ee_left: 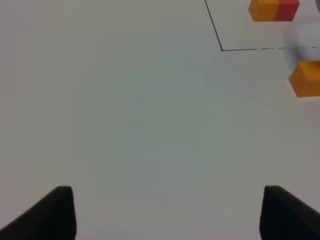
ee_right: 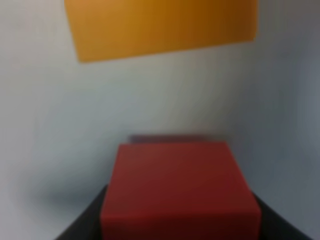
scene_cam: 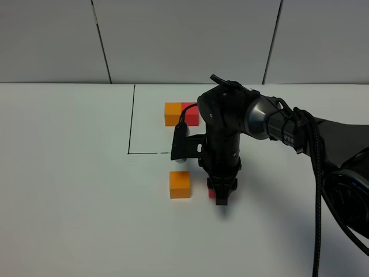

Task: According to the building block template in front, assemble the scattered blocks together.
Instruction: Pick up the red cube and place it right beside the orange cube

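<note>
The template, an orange and a red cube joined (scene_cam: pixel 181 113), sits at the back inside a thin black drawn frame (scene_cam: pixel 131 121). It also shows in the left wrist view (ee_left: pixel 275 10). A loose orange cube (scene_cam: pixel 180 184) (ee_left: pixel 306 77) (ee_right: pixel 160 25) lies in front of the frame. My right gripper (scene_cam: pixel 221 195) points straight down and is shut on the loose red cube (scene_cam: pixel 211 194) (ee_right: pixel 180 190), a short gap to the right of the orange cube. The red cube is at table level. My left gripper (ee_left: pixel 167 215) is open and empty, over bare table to the left.
The white table (scene_cam: pixel 69 202) ends at a grey panelled wall (scene_cam: pixel 184 40) behind. My right arm and its black cable (scene_cam: pixel 316 173) reach in from the right and cover part of the frame. The left arm is out of the exterior view.
</note>
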Controlling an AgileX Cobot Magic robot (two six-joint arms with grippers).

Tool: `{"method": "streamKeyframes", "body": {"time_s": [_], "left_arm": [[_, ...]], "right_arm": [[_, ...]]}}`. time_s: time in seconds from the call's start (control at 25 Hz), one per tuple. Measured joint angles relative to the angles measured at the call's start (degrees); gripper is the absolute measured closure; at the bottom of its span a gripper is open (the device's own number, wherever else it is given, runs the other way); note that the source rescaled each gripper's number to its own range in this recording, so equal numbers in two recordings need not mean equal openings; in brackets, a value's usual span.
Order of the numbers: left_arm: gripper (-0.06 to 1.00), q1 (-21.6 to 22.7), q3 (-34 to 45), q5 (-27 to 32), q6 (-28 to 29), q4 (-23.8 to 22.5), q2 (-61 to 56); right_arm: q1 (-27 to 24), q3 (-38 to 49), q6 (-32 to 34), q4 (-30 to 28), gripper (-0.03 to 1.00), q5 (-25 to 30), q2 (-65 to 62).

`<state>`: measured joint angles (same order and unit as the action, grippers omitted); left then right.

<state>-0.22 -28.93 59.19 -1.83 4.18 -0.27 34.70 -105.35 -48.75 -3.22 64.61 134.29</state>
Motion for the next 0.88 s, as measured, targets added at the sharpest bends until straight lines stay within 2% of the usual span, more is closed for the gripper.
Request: {"method": "streamKeyframes", "body": {"time_s": [0.24,0.88], "left_arm": [[0.00,0.0,0.0,0.0,0.0,0.0,0.0],[0.00,0.0,0.0,0.0,0.0,0.0,0.0]], "right_arm": [[0.6,-0.5,2.5,-0.2,0.96,-0.6,1.4],[0.8,-2.5,2.0,-0.7,0.96,0.4,2.2]]}}
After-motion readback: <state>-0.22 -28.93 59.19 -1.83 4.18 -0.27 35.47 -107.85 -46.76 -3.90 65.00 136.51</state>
